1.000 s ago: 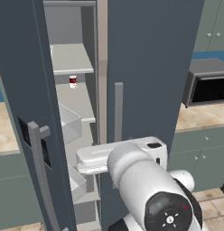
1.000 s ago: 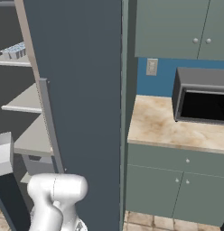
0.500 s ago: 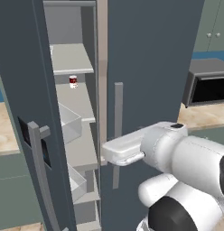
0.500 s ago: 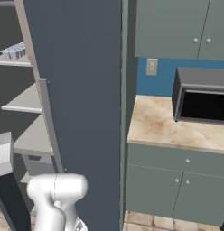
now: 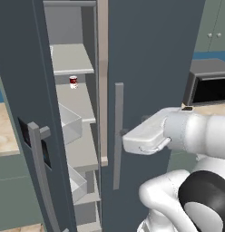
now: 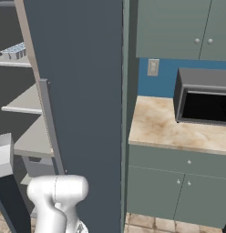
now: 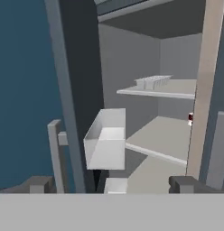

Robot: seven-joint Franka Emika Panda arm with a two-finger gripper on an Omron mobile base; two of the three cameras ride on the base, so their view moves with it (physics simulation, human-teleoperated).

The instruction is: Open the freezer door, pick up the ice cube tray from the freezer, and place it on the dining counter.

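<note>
The freezer door (image 5: 23, 113) stands swung open at the left of the left base view, its grey bar handle (image 5: 41, 176) and black panel facing the camera. Behind it the freezer (image 5: 73, 59) shows pale grey walls and flat shelves. A small red-and-white can (image 5: 73, 82) sits on one of the upper shelves, and pale bins (image 5: 69, 122) hang inside at the left.

The ice cube tray (image 6: 13, 50) lies on a high shelf, seen at the upper left of the right base view. In the hand view the tray (image 7: 153, 82) rests on the upper shelf near the back wall, above and beyond a pale bin (image 7: 106, 140); the can (image 7: 190, 118) peeks out at the right, one shelf lower, partly hidden by a beige strip.

The hand (image 7: 112, 184) is released, its two dark tips spread wide apart with nothing between them, and it points into the open freezer. In the left base view the white arm (image 5: 178, 136) reaches leftward in front of the plain dark door (image 5: 150, 68), close to that door's vertical handle (image 5: 118, 136).

To the right, a microwave (image 6: 203, 98) sits on a beige table (image 6: 156, 125) above grey-green cabinets (image 6: 178, 186).
</note>
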